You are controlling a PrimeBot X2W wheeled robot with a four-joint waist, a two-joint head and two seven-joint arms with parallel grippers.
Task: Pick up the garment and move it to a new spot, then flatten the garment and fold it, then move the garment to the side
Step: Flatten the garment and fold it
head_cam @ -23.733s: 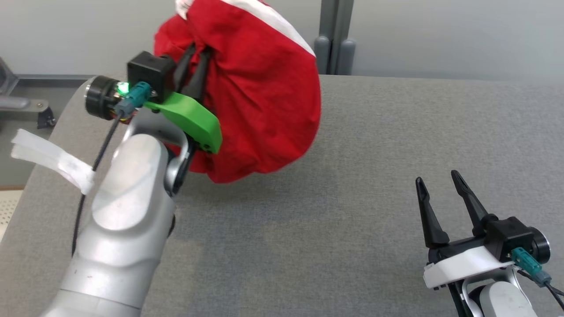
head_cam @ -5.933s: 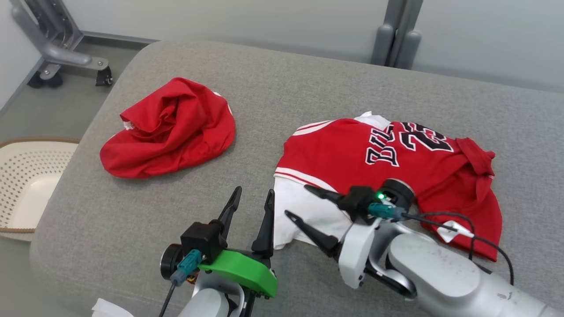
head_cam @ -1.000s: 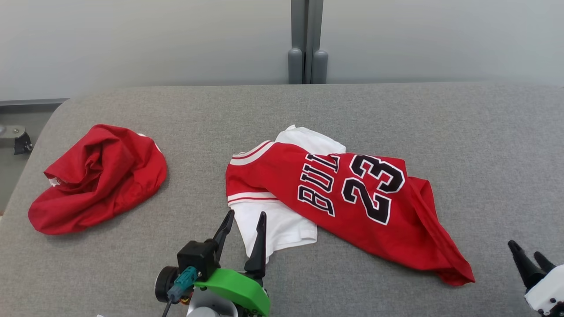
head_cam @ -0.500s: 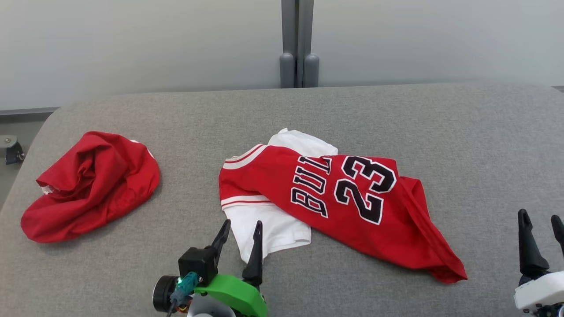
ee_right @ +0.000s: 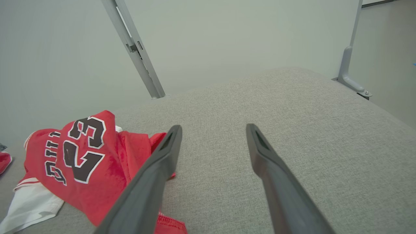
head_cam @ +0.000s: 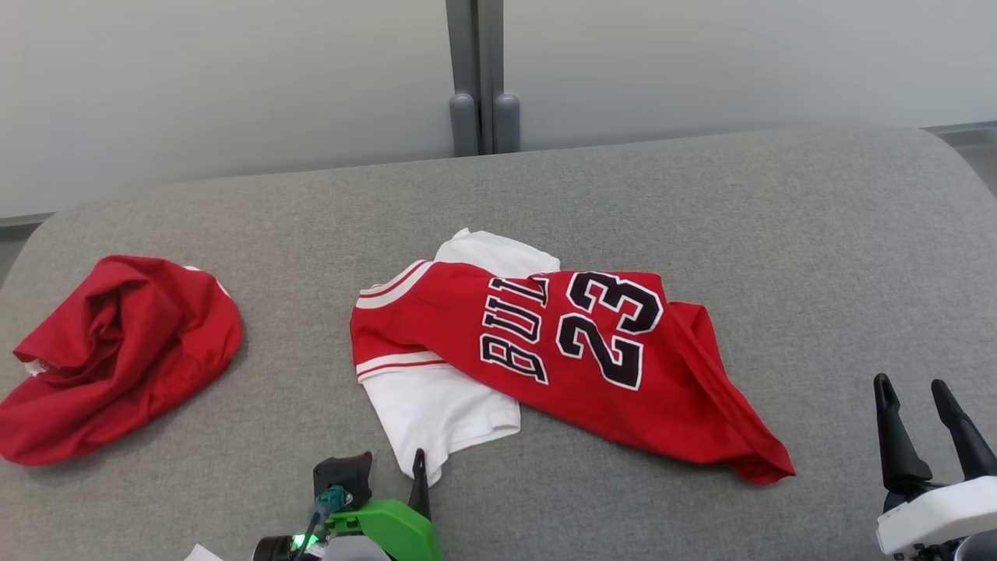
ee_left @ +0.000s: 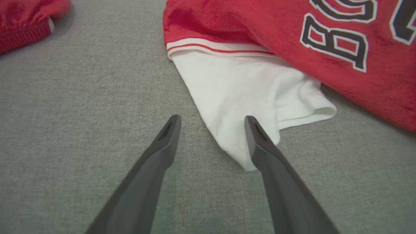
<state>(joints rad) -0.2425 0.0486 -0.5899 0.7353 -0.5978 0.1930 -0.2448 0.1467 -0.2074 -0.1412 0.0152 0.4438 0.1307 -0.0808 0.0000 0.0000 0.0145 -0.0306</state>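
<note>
The red basketball jersey with white sleeves (head_cam: 576, 366) lies crumpled mid-way across the grey fabric-covered desk (head_cam: 779, 234). Its near white sleeve (ee_left: 247, 94) ends just ahead of the left jaws, which are spread wide and empty, one finger (ee_left: 260, 143) beside the sleeve's corner. The right jaws stand off the hem, parted and empty, fingers (head_cam: 896, 436) pointing away from the robot. Black lettering reads "BUL", then "23". A crumpled plain red garment (head_cam: 117, 358) lies apart to the left.

Lab-type test rm, grey padded table (head_cam: 779, 234), plain partition wall (head_cam: 195, 93), metal post (head_cam: 473, 70)
</note>
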